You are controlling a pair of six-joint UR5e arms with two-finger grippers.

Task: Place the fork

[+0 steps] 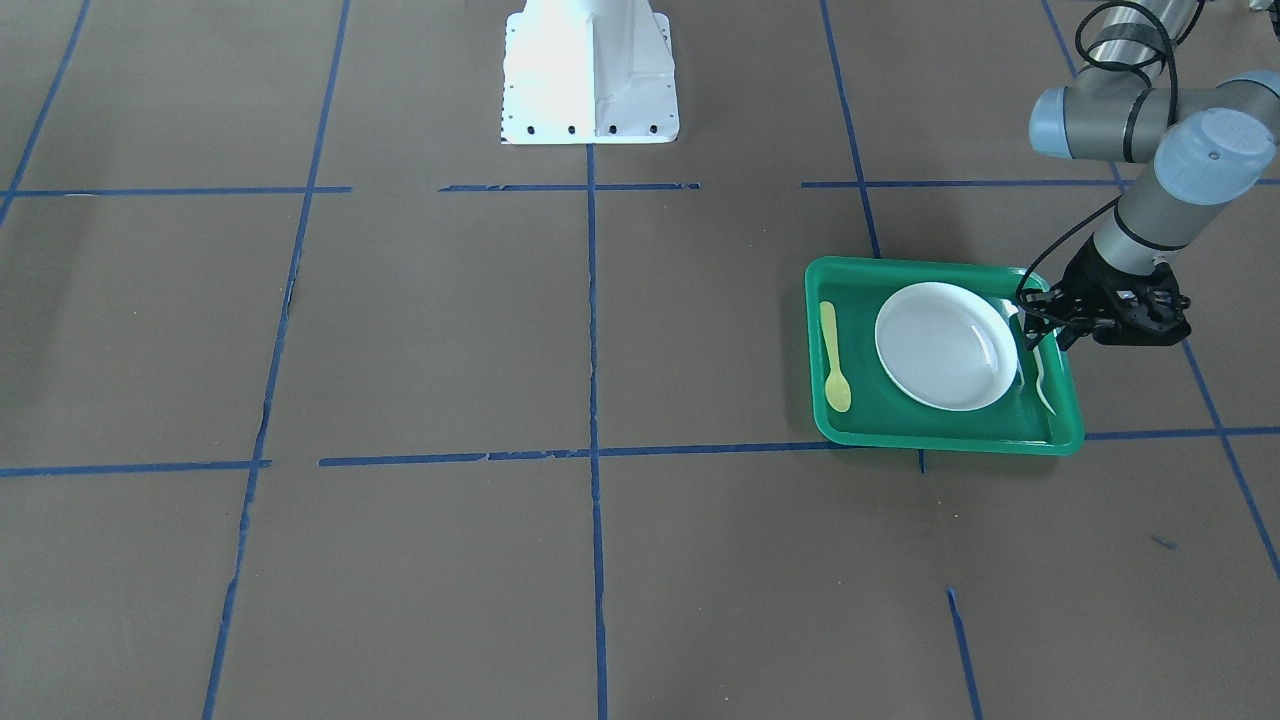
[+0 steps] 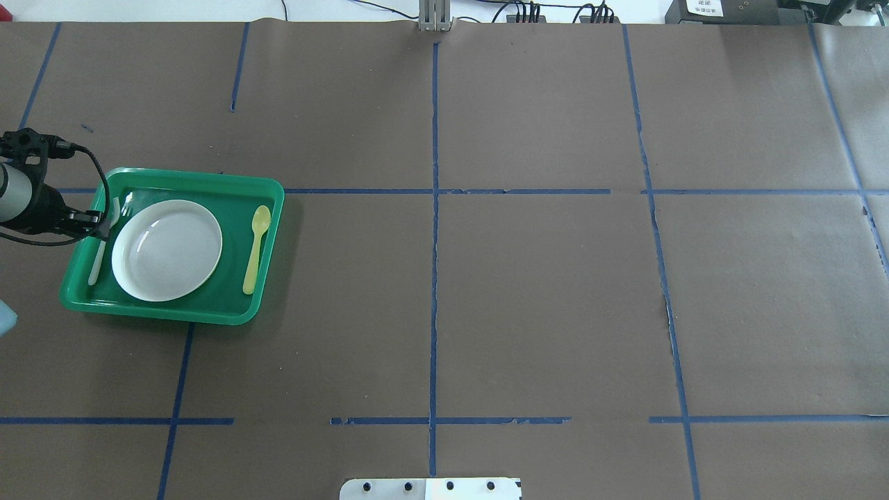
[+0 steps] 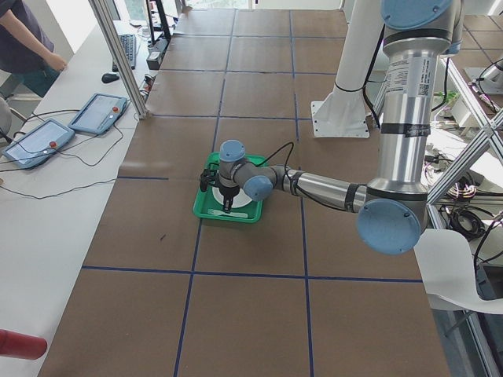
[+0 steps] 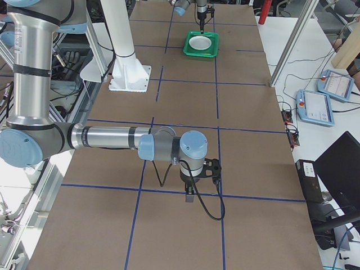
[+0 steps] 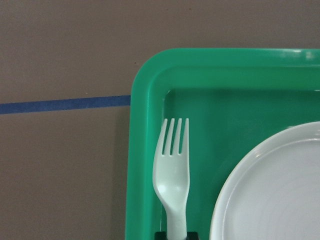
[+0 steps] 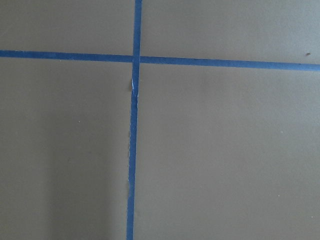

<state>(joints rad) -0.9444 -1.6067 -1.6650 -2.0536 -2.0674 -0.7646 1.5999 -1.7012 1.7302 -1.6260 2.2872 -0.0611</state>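
Note:
The pale plastic fork point(image 5: 172, 175) lies along the side of the green tray point(image 5: 145, 150), next to the white plate point(image 5: 275, 190), tines pointing away from me. My left gripper point(image 5: 176, 235) sits low over the tray, its fingertips flanking the fork's handle and opening. From overhead the fork point(image 2: 97, 260) is left of the plate point(image 2: 167, 250), with the left gripper point(image 2: 104, 223) at the tray's left rim. The yellow spoon point(image 2: 255, 243) lies right of the plate. My right gripper point(image 4: 191, 194) hangs over bare table far away; I cannot tell its state.
The white robot base point(image 1: 590, 70) stands at the table's middle edge. Blue tape lines point(image 2: 434, 278) cross the brown table cover. Tablets and cables point(image 3: 47, 133) lie on the side bench beyond the tray.

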